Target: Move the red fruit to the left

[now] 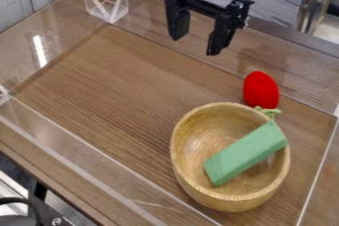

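The red fruit (263,89) is a small red toy resting on the wooden tabletop at the right, just behind the rim of the wooden bowl (196,131). A green rectangular block (247,158) lies tilted inside that bowl. My gripper (199,36) hangs above the table toward the back, pointing down, up and to the left of the fruit. Its two black fingers stand apart with nothing between them.
Clear acrylic walls (40,47) fence the wooden table (106,91) on the left, front and right. A clear plastic bracket (103,7) stands at the back left. A shiny metal furniture leg shows behind the table at the top right.
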You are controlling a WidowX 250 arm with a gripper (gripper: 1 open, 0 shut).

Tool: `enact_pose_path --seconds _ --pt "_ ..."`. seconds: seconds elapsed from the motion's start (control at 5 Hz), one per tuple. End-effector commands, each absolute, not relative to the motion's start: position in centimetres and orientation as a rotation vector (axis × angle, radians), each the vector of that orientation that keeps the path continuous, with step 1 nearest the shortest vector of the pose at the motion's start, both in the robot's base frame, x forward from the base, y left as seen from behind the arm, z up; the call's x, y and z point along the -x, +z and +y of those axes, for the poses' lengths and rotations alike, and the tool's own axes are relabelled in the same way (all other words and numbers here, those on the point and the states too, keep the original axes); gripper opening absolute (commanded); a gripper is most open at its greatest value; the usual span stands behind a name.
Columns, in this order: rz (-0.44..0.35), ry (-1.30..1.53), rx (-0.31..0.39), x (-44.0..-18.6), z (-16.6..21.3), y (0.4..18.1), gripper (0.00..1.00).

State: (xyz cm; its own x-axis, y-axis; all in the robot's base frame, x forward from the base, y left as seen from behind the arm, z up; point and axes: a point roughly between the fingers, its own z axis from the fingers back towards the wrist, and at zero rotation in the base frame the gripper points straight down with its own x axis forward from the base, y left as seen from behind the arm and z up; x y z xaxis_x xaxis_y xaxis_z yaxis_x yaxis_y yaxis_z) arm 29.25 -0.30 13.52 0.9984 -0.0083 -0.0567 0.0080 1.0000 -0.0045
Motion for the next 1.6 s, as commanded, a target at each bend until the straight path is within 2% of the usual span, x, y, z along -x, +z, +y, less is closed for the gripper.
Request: enact_pose_path --seconds 0.0,0.2,0.6,0.8,1.0,1.2,1.4 --pt "0.09 0.011 0.014 -28.7 -0.1 12.9 1.0" --pt "0.11 0.006 0.023 -29.2 0.9 11.5 1.0" --pt "0.121 -0.023 0.031 -29.8 -2.3 9.9 1.0" --pt "0.101 -0.041 0.035 -30.7 -5.3 9.4 1.0" --pt "0.085 -0.076 0.038 -32.9 -7.6 8.6 1.0" --pt "0.077 -0.077 0.041 -34.1 -7.7 8.0 1.0" --pt "0.074 -0.077 0.045 -33.6 -8.7 8.1 1.0"
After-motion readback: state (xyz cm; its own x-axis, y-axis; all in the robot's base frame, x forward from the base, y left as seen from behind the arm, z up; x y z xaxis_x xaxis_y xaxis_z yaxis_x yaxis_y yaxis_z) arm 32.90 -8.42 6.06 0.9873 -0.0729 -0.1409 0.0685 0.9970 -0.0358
